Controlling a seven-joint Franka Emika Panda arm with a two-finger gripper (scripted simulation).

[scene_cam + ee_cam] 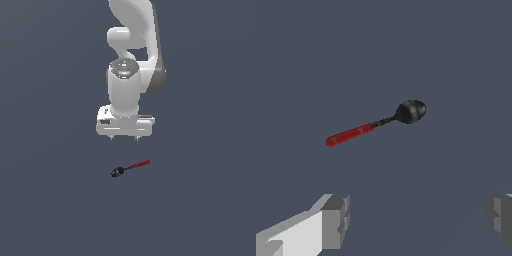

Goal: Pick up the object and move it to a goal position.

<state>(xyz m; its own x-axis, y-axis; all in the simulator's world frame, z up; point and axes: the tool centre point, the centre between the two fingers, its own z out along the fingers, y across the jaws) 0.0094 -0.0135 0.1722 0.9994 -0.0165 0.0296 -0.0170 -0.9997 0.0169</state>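
The white arm's claw hangs with fingers spread wide and empty above the small spoon-like tool with black rounded head and red handle, lying untouched on the dark grey bench, so the approach step is in hand; next comes descending to straddle the thin shaft.

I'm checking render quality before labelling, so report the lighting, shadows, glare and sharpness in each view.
Exterior view: even, flat light; no cast shadow under the spoon or the gripper; a small highlight on the arm's top joint cap; edges slightly soft. Wrist view: a faint sheen on the spoon's black head; no shadow on the floor; the fingertips are sharp, cropped at the frame edge.
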